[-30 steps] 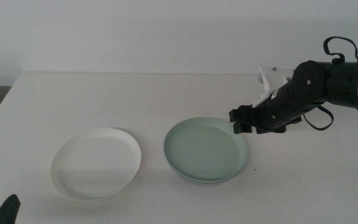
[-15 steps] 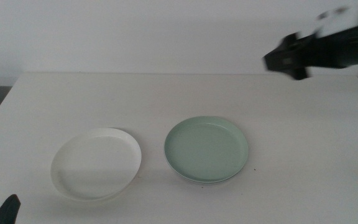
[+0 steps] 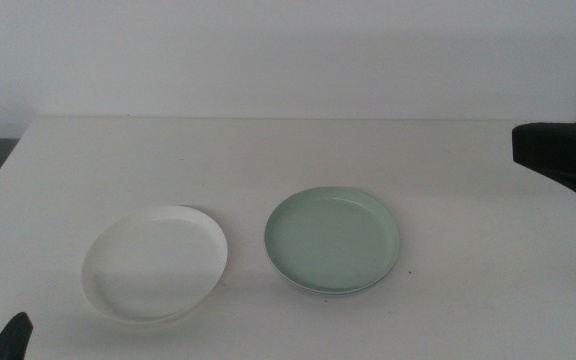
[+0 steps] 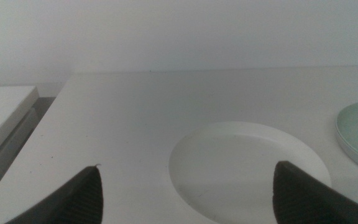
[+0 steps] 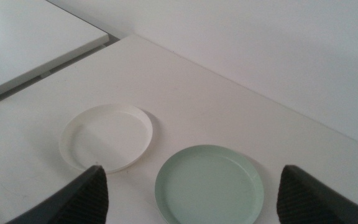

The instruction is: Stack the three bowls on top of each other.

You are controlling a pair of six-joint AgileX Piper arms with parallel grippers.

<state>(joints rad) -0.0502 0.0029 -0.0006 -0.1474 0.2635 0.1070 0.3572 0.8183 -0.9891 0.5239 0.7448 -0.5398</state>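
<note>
A white bowl (image 3: 155,262) lies on the table at the left, with a mint green bowl (image 3: 332,239) just right of it in the middle. Under the green bowl's near edge a thin pale rim (image 3: 330,292) peeks out, which looks like the grey bowl beneath it. My right gripper (image 5: 192,168) is open and held high, looking down on the white bowl (image 5: 107,137) and the green bowl (image 5: 209,185); its arm (image 3: 568,150) shows as a dark blur at the right edge. My left gripper (image 4: 186,167) is open, low at the near left corner (image 3: 10,338), facing the white bowl (image 4: 247,168).
The white table (image 3: 298,160) has bare surface behind and to the right of the bowls. A second white surface (image 5: 30,37) stands beyond a gap at the table's left edge (image 4: 5,118).
My right arm has drawn away from the green bowl's far right rim, up and out to the right edge. Both visible bowls lie where they were. The left gripper has not moved.
</note>
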